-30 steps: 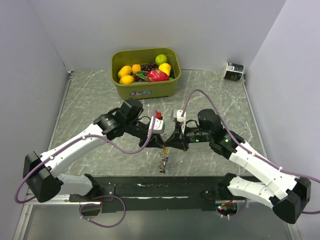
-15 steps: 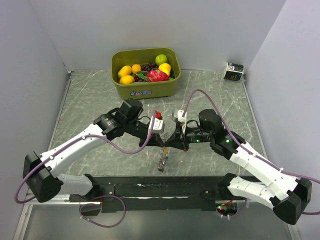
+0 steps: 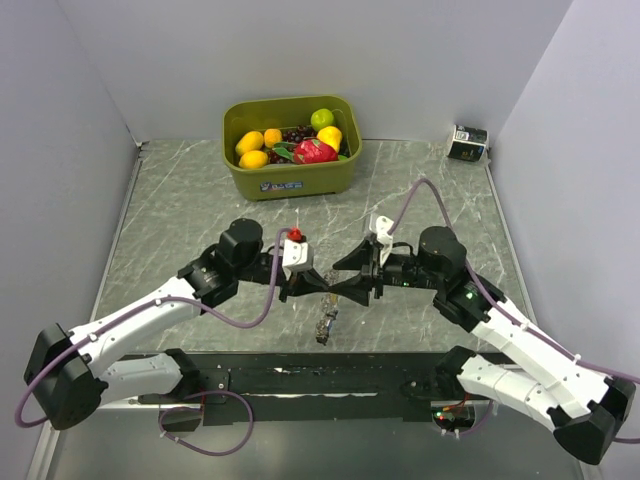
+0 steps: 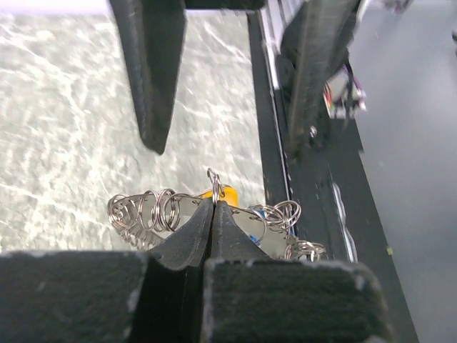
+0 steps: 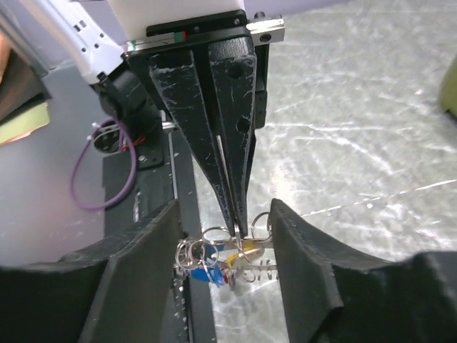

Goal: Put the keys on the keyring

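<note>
From above, the left arm's fingers (image 3: 312,290) and the right arm's fingers (image 3: 352,292) meet tip to tip over the grey-green marbled tabletop (image 3: 180,210). A bunch of small metal keys with coloured plastic heads (image 3: 326,325) hangs just beneath them. The left wrist view shows its fingers (image 4: 214,214) pressed together on a silver wire keyring (image 4: 212,176), probably to steady it for threading. The right wrist view shows its own fingers (image 5: 143,279) spread apart, gripping nothing and flanking that pinched ring.

The left arm (image 3: 140,312) and right arm (image 3: 525,345) are clad in white shells with black joints; a purple cable (image 3: 424,181) is run along each; black fingers (image 5: 178,100) are scuffed.
</note>
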Controlling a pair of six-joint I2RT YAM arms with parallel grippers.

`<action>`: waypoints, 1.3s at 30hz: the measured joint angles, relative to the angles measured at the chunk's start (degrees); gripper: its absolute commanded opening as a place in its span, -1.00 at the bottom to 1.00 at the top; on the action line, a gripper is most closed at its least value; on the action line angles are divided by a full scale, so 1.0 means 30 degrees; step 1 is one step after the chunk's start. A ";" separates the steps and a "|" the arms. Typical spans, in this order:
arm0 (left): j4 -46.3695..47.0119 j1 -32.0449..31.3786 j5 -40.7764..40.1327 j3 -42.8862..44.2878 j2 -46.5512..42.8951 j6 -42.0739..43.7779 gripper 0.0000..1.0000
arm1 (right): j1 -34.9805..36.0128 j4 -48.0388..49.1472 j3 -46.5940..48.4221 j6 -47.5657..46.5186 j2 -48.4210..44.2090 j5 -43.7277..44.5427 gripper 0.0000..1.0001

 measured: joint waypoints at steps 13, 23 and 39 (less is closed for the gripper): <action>1.1511 0.0000 -0.1158 -0.5217 -0.1690 -0.5268 -0.98 | -0.1749 0.2317 -0.1778 0.1166 -0.1610 -0.0845 0.29; 1.6189 0.0000 -0.0831 -0.6229 -0.1953 -0.7213 -0.98 | -0.2164 0.3402 -0.2062 0.1552 -0.1676 -0.2863 0.26; 1.7056 0.0000 0.0051 -0.6229 -0.1960 -0.7774 -0.98 | -0.2251 0.3723 -0.2186 0.1690 -0.1960 -0.3344 -0.17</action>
